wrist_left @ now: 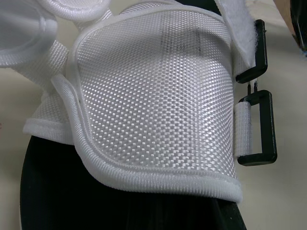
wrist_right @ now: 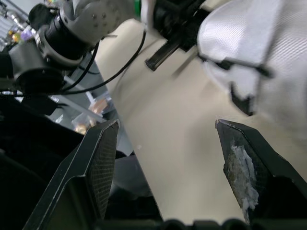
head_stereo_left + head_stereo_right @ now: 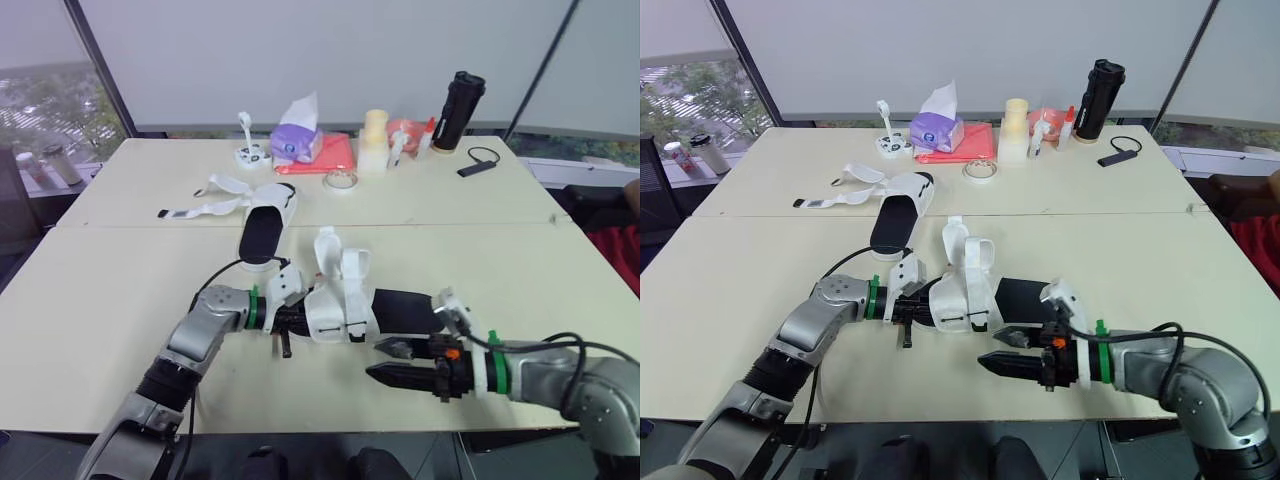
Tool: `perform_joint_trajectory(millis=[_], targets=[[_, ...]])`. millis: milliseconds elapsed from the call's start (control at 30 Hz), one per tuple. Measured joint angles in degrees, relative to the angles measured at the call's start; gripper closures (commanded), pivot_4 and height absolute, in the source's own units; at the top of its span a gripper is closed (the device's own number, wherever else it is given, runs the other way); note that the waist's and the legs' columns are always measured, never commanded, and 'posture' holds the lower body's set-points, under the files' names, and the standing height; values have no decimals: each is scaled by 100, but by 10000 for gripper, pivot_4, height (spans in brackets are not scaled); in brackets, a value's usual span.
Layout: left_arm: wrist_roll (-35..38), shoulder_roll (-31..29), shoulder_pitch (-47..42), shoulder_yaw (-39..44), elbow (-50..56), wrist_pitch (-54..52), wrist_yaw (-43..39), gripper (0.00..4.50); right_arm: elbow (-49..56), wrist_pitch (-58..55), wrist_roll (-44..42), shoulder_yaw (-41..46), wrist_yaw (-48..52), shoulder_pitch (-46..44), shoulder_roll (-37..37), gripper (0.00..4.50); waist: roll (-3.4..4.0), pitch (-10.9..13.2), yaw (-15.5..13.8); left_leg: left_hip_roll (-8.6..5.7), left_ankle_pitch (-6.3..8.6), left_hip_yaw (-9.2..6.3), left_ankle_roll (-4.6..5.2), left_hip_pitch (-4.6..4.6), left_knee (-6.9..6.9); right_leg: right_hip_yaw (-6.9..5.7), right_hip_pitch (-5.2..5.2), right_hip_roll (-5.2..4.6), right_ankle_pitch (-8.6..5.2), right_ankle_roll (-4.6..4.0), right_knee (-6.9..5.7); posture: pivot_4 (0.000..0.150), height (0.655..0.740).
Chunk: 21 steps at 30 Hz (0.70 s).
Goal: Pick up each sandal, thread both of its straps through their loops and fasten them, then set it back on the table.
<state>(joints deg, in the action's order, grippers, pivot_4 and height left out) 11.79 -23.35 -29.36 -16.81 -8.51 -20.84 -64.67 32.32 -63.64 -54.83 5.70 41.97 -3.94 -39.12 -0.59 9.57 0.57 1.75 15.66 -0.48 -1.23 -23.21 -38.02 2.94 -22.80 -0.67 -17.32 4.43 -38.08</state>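
Silver-grey forearms end in a green ring and white housing behind each claw. A black cable loops behind the left claw; an orange marking sits behind the right claw.

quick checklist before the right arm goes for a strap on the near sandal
1. Right gripper open and empty: ok.
2. Left gripper hold on the near sandal: cannot tell.
3. Near sandal's straps fastened: not ok, they stand up loose.
4. Black loops exposed on the sandal's side: ok.
5. Far sandal fastened: not ok, its straps lie open on the table.
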Motion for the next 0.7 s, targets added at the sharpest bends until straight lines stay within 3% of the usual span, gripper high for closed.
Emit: perform_joint_trajectory(millis=[400, 700], targets=[[0, -2, -5, -1, -9, 2, -20, 45000, -664, 618, 630, -322, -252, 116, 316, 11108, 0, 0, 2, -1, 0, -1, 0, 0, 0, 0, 1, 0, -2, 3, 0, 1500, 7400], [0, -4, 12, -1, 28, -11, -3, 45000, -723, 598, 543, -460, -247, -238, 466, 11108, 0, 0, 1, -1, 0, -2, 0, 0, 0, 0, 1, -1, -2, 3, 0, 1500, 7400]])
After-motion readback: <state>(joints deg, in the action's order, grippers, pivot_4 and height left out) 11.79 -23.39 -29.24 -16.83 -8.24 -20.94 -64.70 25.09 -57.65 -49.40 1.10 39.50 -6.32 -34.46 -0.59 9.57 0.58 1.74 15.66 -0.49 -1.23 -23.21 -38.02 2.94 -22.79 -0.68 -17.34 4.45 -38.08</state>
